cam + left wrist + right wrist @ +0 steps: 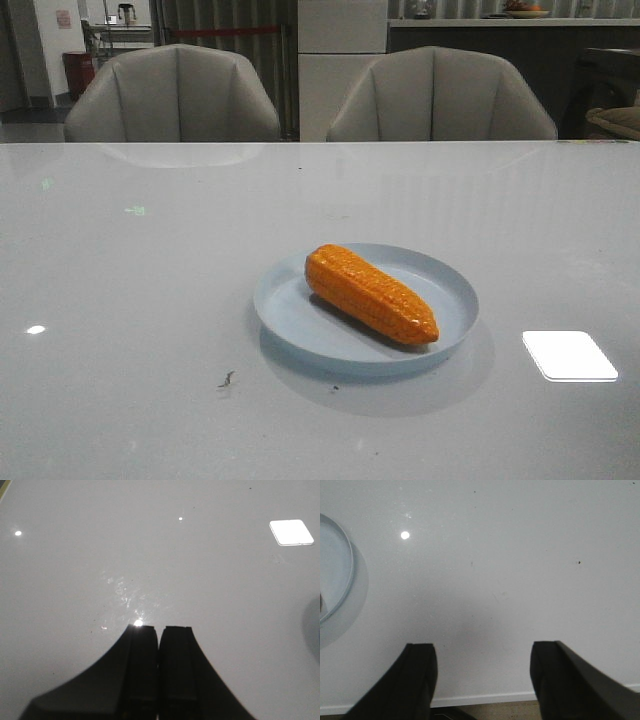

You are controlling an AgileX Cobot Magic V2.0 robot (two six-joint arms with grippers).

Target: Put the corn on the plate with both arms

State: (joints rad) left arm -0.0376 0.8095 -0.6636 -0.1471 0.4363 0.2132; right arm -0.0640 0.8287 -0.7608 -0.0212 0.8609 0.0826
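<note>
Pale-blue plate (pixel 452 287) on table (pixel 120 300), corn (pixel 371 293) lying inside

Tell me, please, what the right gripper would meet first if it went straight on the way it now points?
Probably only bare table. The open right gripper points across empty surface; the plate sits off to one side of that line, though depth is hard to judge.

I see dim, soft overhead light. Bright glare patches mark the glossy table (pixel 120 300). The plate (pixel 300 315) casts a faint shadow.
</note>
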